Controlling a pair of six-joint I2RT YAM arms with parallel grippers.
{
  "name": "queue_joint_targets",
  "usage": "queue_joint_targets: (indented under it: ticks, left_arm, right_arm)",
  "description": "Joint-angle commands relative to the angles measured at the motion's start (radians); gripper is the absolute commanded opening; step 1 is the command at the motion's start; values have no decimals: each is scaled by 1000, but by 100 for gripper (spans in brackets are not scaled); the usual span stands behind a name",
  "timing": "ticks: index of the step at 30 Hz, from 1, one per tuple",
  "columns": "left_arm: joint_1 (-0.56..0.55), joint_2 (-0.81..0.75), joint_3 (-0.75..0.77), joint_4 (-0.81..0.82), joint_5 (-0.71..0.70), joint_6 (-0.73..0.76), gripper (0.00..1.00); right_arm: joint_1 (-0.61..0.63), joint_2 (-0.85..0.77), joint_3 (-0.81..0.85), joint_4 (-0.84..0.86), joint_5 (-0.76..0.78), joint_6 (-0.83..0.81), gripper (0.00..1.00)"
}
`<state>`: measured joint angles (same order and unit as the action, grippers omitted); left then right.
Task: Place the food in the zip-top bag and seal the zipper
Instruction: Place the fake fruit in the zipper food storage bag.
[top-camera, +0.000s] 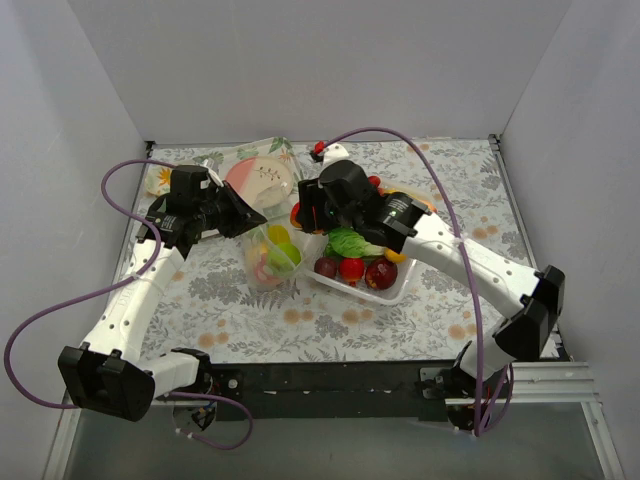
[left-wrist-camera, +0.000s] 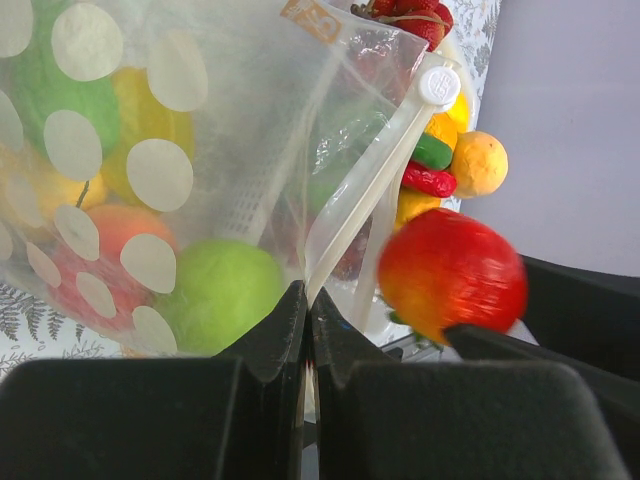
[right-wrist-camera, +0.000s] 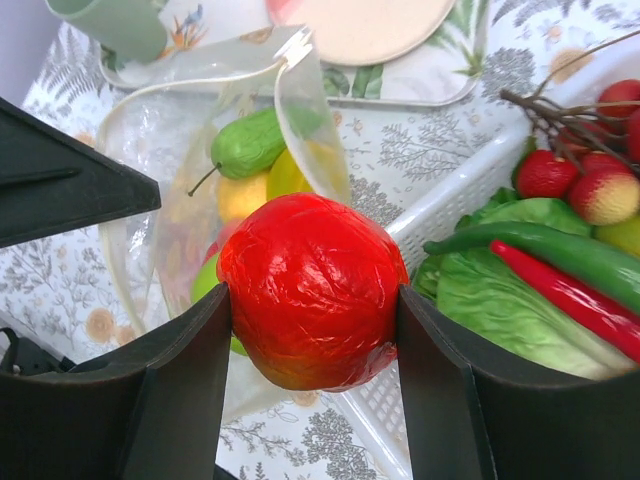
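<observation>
**Top view:** The left gripper (top-camera: 255, 220) is pinching the left rim of the zip-top bag (top-camera: 270, 252). The bag is standing open near the middle of the table (top-camera: 330, 320), just beside the left end of the white tray (top-camera: 392, 292). The right gripper (top-camera: 300, 215) is hanging over the bag's right rim, clamping a red fruit (top-camera: 296, 212). A pink-and-white plate (top-camera: 262, 178) is lying behind the bag, toward the table's far edge.

**Left wrist view:** The left gripper's fingers (left-wrist-camera: 270, 345) are pressed together on a fold of the dotted plastic. The zipper (left-wrist-camera: 375, 185) is running up from that pinch to a white slider (left-wrist-camera: 438, 85), and it is unsealed. Green, yellow and reddish pieces are showing through the bag wall, among them a green fruit (left-wrist-camera: 220, 295). The red fruit is hanging just outside the zipper line, with more food behind it in the tray.

**Right wrist view:** The right gripper's fingers (right-wrist-camera: 190, 370) are spread wide around the red fruit, one pad pressing on each side. Below it the bag's mouth is gaping, with a green pear-shaped piece (right-wrist-camera: 250, 143) lying on top of the yellow ones inside. In the tray to the right, lettuce (right-wrist-camera: 510, 300), a green chili (right-wrist-camera: 560, 255) and a red chili (right-wrist-camera: 585, 305) are lying together. A green cup (right-wrist-camera: 120, 25) is standing near the plate at the table's far edge.
</observation>
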<state>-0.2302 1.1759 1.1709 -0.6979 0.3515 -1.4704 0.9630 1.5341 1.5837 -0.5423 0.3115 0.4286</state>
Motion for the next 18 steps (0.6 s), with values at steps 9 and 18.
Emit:
queue_joint_targets:
  ticks: [9,18]
  left_arm:
    - [2,-41,-5,9,26,9,0]
    - [2,-44,-1,14,30,9,0]
  right_arm:
    - [17,127,134,24,-26,-56,89]
    - [-16,-61,-52,-16,136,-88,97]
